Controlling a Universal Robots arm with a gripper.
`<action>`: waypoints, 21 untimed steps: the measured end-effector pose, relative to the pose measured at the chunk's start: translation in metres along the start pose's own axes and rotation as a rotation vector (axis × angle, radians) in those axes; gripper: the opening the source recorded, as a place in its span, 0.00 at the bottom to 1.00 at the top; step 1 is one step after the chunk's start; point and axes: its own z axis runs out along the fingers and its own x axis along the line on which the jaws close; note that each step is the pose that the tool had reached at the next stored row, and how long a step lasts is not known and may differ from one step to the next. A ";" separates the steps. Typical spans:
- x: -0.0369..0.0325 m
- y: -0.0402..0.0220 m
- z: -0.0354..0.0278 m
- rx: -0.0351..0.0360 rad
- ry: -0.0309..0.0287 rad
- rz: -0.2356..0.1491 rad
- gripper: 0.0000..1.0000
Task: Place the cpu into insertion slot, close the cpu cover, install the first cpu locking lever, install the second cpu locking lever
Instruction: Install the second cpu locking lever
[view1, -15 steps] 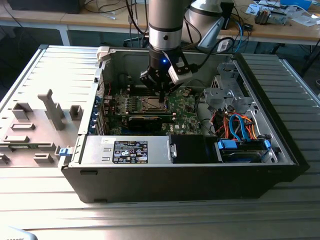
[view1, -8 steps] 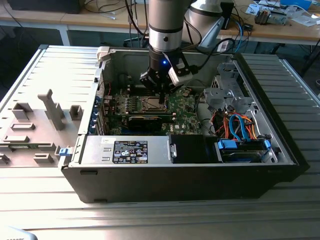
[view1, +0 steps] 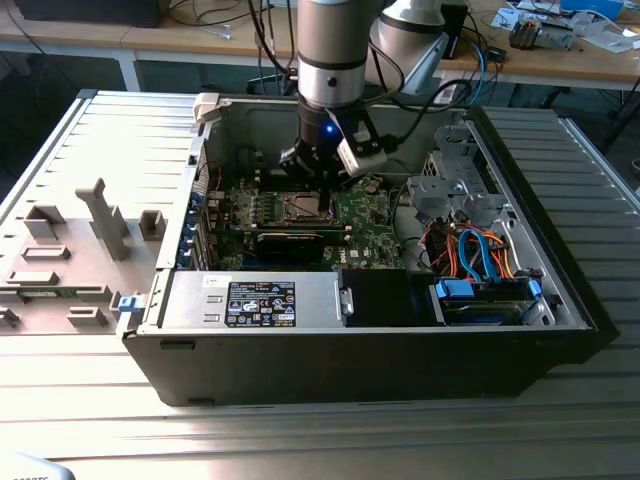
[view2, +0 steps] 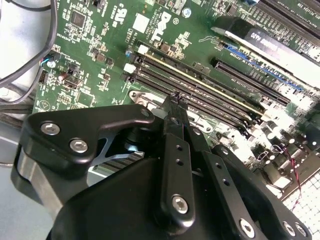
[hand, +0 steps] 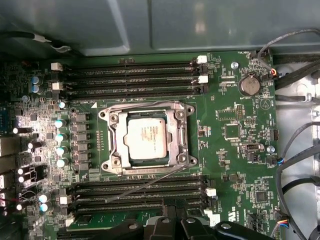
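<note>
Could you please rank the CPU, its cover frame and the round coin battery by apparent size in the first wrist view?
1. cpu cover
2. cpu, seated inside the cover's window
3. coin battery, clearly smallest

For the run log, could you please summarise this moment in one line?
cpu: seated in insertion slot | cpu cover: closed | hand: above motherboard

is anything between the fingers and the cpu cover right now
Nothing visible does. In the first wrist view the cpu cover lies flat over the cpu in the insertion slot, with open board around it. In the exterior view the gripper hangs just above the socket.
</note>
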 end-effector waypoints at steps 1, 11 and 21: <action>0.0000 -0.0009 0.0000 0.0000 0.0000 0.000 0.11; -0.0004 -0.0082 0.0002 0.0000 0.0000 0.000 0.11; -0.0008 -0.0147 0.0005 0.0000 0.0000 0.000 0.11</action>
